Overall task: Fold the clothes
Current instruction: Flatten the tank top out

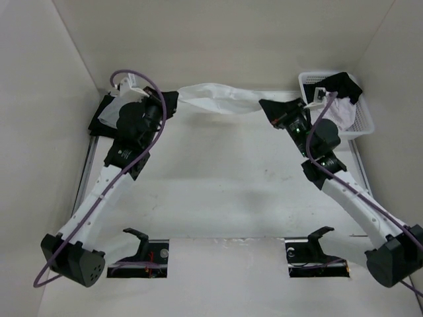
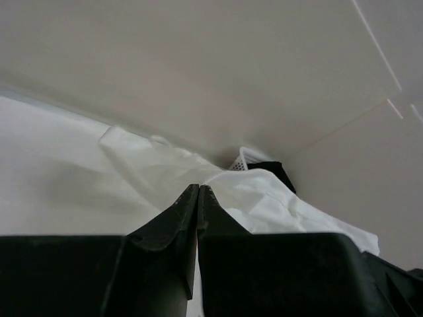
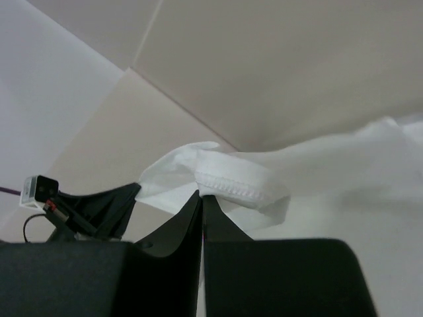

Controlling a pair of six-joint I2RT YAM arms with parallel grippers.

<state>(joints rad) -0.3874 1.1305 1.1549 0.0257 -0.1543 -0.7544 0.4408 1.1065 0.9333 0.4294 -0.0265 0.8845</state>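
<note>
At the far edge of the worktop (image 1: pixel 218 175), the clothes (image 1: pixel 218 99) hang strung between the two tools, bunched into a twisted white band along the back wall. Shadow sits right under the mid-span; can't tell whether it clears the surface.

Left tool (image 1: pixel 176 97): jaws fully closed, tips meeting, pinching the band's left end. Wrist view shows the tool (image 2: pixel 199 188) with the cloth (image 2: pixel 264 191) spreading away right behind and to the right of the tips.

Right tool (image 1: pixel 264 104): jaws closed as well, clamped on the right end. Its wrist view has the tool (image 3: pixel 201 196) with a stitched hem (image 3: pixel 231 183) folded over just above the tips, and the rest of the cloth (image 3: pixel 357 165) trailing off right.

White basket (image 1: pixel 364 123) sits in the far right corner, just beyond the right arm, with a black garment (image 1: pixel 347 83) draped over its back rim. A dark cloth (image 1: pixel 99 117) lies under the left arm near the left wall.
</note>
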